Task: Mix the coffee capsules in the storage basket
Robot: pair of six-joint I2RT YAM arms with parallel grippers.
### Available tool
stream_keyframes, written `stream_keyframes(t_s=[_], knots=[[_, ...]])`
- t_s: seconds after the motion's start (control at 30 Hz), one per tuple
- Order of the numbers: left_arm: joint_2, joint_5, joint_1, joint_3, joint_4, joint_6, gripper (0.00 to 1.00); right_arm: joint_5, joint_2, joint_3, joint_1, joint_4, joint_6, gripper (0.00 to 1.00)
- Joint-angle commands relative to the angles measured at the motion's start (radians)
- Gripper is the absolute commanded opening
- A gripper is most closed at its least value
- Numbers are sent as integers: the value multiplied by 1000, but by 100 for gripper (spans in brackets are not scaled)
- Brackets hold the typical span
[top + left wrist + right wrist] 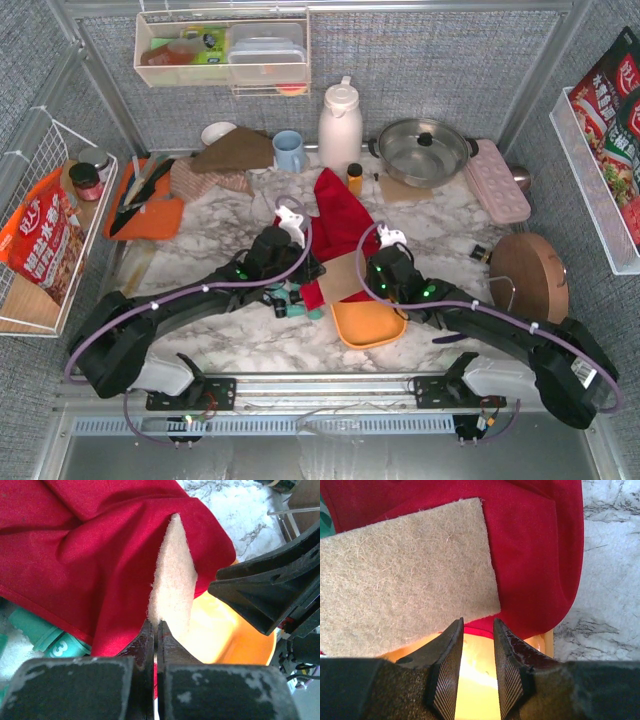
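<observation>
The left end effector [157,630] is clenched, its two black fingers pressed together on the lower edge of a beige rectangular felt pad [172,580], which stands up edge-on from the grip. The right end effector [477,625] is released: its ribbed fingers stand apart with nothing between them, and it hangs low over the shallow orange plastic storage basket [370,325].

The basket sits on the white marbled desk [615,580] just ahead of the right arm. Its near half shows a glossy rounded rim and a smooth floor. Its far half is covered by the felt pad and by a crumpled red cloth [338,215] that drapes over the rim.

A few teal-green cup-shaped coffee capsules [42,635] lie on the desk left of the basket, outside it and partly tucked under the cloth's edge. One carries a white "3". How many lie beneath the cloth cannot be told, but a black one can be made out beside the teal ones.

Farther back are a blue mug [288,150], a white jug [340,125], a lidded steel pot [420,150] and a pink egg tray [498,180].
</observation>
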Motion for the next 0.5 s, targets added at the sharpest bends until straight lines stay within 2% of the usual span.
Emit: stream_keyframes(t_s=[0.0,0.1,0.3,0.47], knots=[[-15,-3,2,24,-24,13,0,12,-26,16,0,-10,-2,35],[-27,11,2,33,-24,11,0,24,-50,27,0,-44,-8,38],[-63,42,2,50,-20,6,0,70,-121,67,0,-149,-33,53],[-99,65,2,66,-27,37,0,103,-203,105,0,-231,-74,60]])
